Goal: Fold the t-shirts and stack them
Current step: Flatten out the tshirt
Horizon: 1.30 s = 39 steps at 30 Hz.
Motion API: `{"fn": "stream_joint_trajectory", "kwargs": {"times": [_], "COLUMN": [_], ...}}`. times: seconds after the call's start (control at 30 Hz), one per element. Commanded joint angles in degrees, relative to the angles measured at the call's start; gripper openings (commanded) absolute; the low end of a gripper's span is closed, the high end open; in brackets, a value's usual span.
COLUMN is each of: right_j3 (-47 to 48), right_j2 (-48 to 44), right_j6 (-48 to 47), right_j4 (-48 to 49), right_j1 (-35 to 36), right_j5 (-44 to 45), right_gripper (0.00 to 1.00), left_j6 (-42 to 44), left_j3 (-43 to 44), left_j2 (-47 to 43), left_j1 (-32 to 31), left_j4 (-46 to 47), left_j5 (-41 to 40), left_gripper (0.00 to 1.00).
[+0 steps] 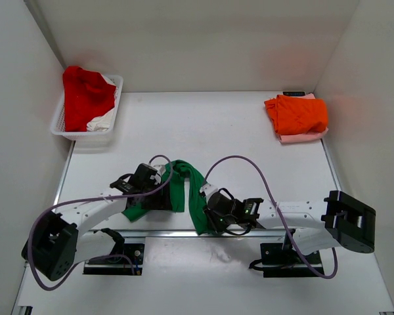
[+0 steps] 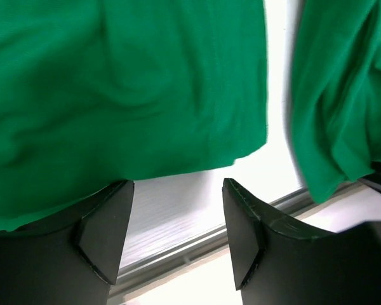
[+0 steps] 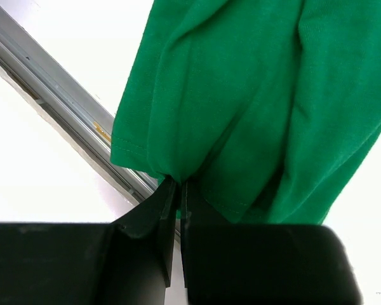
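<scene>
Top view: the green shirt hangs bunched between both wrists at the tabletop's near edge, and both sets of jaws are hidden under wrists and cloth. Far right, an orange shirt lies on a pink shirt, mostly covering it. Far left, a basket holds a red shirt over a white shirt.

Left wrist view: left jaws spread, nothing between them; green cloth lies behind 1 fingertip and runs out of frame.

Right wrist view: right jaws pressed together, pinching the green hem. A rail carries a yellow mark — too small to read.
</scene>
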Motion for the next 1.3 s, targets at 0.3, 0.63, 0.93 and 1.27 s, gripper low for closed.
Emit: {"fn": "stream_joint_trajectory", "kwargs": {"times": [0.3, 0.63, 0.93, 1.27], "right_j3": [-0.92, -3.02, 2.51, 12.53], "right_j2": [1.2, -0.2, -6.6, -27.17], "right_j6": [0.08, -0.19, -6.86, -15.83], "right_j4": [2.0, 3.14, -5.64, -9.78], "right_j1": [-0.48, -1.89, -6.98, -40.54], "right_j5": [0.75, -0.74, -0.13, -19.52], "right_gripper": [0.0, 0.0, 0.0, 0.0], "left_j6": [-11.13, -12.99, -8.25, -0.15], "left_j3": [0.63, 0.63, 13.95, 43.41], "left_j2": [3.54, 3.99, -4.18, -2.7], "left_j1": [-5.69, -5.08, 3.42, 17.51], "left_j4": [8.43, 10.81, -1.56, -13.89], "left_j5": [-0.77, -0.15, -1.39, 0.9], "left_gripper": [0.67, 0.12, 0.0, 0.0]}}
